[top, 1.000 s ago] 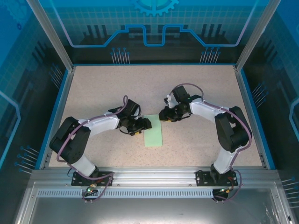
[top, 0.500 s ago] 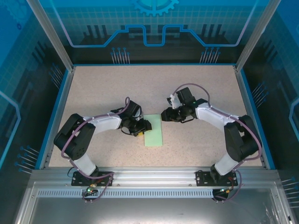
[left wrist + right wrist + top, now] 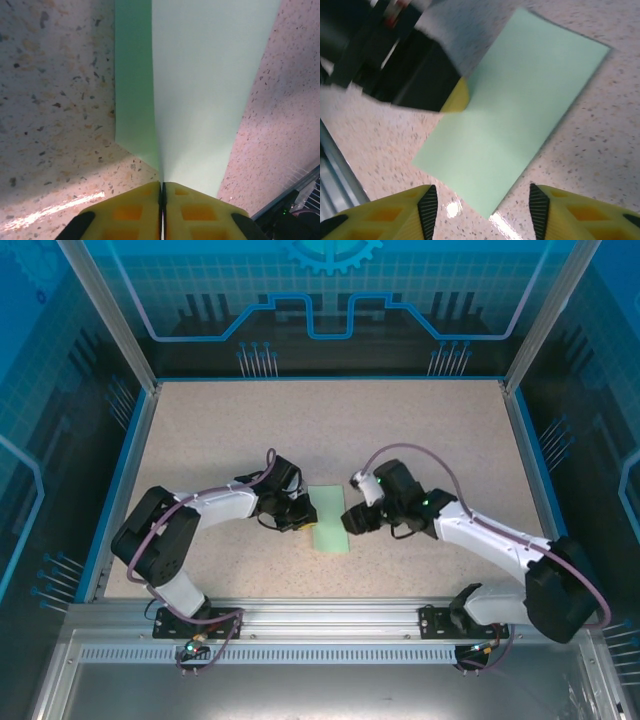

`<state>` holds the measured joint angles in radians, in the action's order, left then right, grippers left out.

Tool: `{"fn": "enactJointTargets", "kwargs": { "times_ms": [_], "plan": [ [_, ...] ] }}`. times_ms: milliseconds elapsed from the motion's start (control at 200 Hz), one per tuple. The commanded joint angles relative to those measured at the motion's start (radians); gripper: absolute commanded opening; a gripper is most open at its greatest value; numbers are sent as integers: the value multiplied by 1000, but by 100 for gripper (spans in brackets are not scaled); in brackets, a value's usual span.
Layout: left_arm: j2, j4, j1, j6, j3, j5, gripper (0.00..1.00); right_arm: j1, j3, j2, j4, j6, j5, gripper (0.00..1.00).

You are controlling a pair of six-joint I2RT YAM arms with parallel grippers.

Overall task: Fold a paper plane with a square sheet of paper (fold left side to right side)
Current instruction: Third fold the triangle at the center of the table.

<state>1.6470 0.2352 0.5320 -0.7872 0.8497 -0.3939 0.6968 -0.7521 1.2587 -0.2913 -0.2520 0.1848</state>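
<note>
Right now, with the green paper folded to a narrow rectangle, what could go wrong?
The left gripper is shut on one edge of the thin pale mint-green paper sheet; lifting could drag or crease it. The right gripper is open and grips nothing, so the sheet may slide on the speckled tabletop.

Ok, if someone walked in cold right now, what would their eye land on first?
First, the pale green sheet of paper, a narrow rectangle lying between the two arms on the speckled table. Next, the left tool, its yellow fingers pinched shut on the sheet's near edge, where two layers meet. Then the right tool, fingers apart, poised just above the sheet's other side.
</note>
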Motion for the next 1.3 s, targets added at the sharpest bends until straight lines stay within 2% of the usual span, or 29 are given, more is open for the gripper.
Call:
{"fn": "enactJointTargets", "kwargs": {
  "times_ms": [0,140,275,550,755,905,1220,1291],
  "plan": [
    [-31,37,-6,-12,20,-42,8,125,49,-44,59,117,-167,58],
    [-26,48,-6,-25,33,-65,5,266,68,-32,86,168,-264,65],
    [-23,42,-5,-38,33,-83,3,335,49,33,96,204,-294,68],
    [-3,28,-9,-52,37,-110,0,392,-16,192,110,277,-279,70],
    [1,32,-12,-54,45,-119,0,394,-65,274,125,312,-303,67],
    [-2,47,-17,-46,43,-117,0,386,-79,290,139,315,-295,51],
    [-5,73,-29,-21,41,-115,1,343,-83,272,107,308,-206,1],
    [-9,84,-32,-5,44,-111,4,326,-89,270,92,305,-168,0]
  ]
}}
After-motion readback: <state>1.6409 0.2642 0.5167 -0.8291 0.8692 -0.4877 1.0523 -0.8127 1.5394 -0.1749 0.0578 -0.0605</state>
